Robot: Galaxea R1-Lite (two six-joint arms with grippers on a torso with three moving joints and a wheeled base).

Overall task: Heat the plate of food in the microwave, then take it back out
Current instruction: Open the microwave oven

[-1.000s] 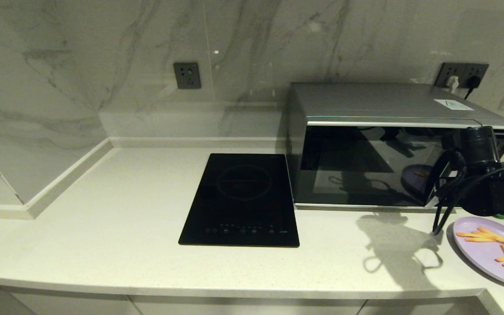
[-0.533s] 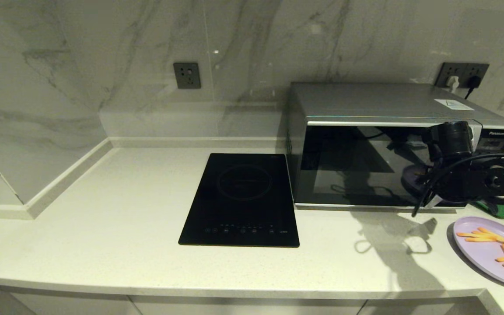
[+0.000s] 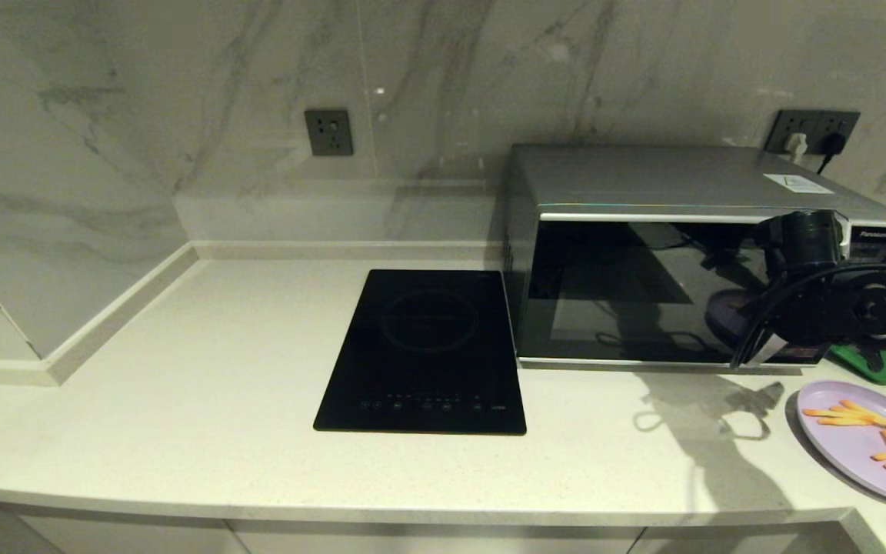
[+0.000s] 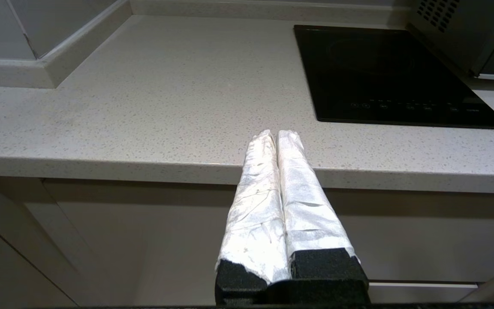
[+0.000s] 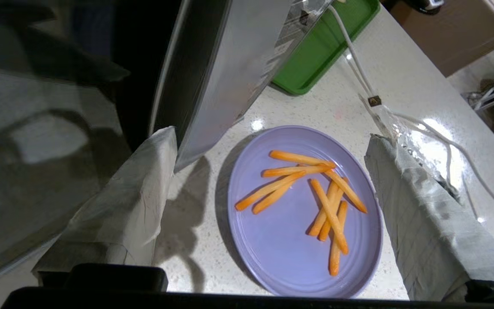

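The lilac plate of food [image 3: 858,442] with orange sticks lies on the counter at the front right, in front of the silver microwave [image 3: 666,177], whose dark glass door is closed. My right arm [image 3: 843,308] hangs before the microwave's right end. In the right wrist view my right gripper [image 5: 268,137] is open above the plate [image 5: 290,227]. One finger [image 5: 135,193] is close by the door's silver edge strip [image 5: 225,73]; whether it touches I cannot tell. My left gripper [image 4: 277,135] is shut on nothing, parked at the counter's front edge.
A flat black induction cooktop [image 3: 428,350] lies left of the microwave. A green tray [image 3: 885,362] sits behind the plate, beside the microwave's right side. A white cable [image 5: 358,64] runs over the counter near the tray. Wall sockets are behind.
My right arm has moved from over the plate's far edge and shifted left to the microwave's right front, uncovering the green tray. Plate and door have not moved.
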